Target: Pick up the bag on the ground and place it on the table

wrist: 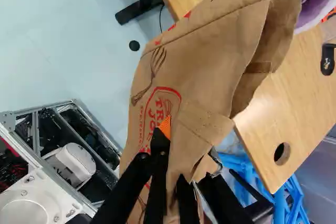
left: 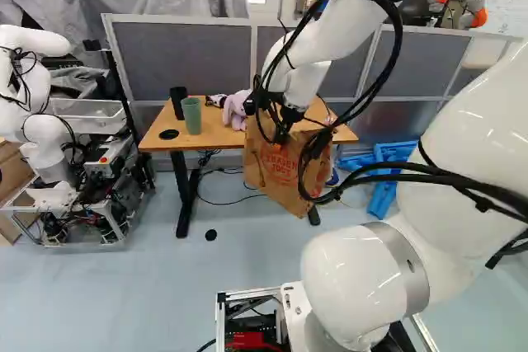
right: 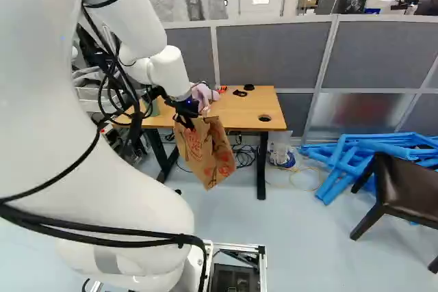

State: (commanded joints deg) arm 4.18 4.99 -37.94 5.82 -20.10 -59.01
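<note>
Hanging at near side of table [right: 239, 109]: one paper bag [right: 205, 154], aslant, lower end beneath table height. Gripper [wrist: 186, 142]: fingers clenched on bag.

Brn paper bag [left: 276, 172] hangs tilted nr wood-top table [right: 239, 109].

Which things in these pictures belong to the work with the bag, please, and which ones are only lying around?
Belong to the job:
- paper bag, hanging from the gripper
- table, where it should go

Only lying around:
- green cup and black cup, on the table
- blue frames, on the floor
- dark chair
</note>
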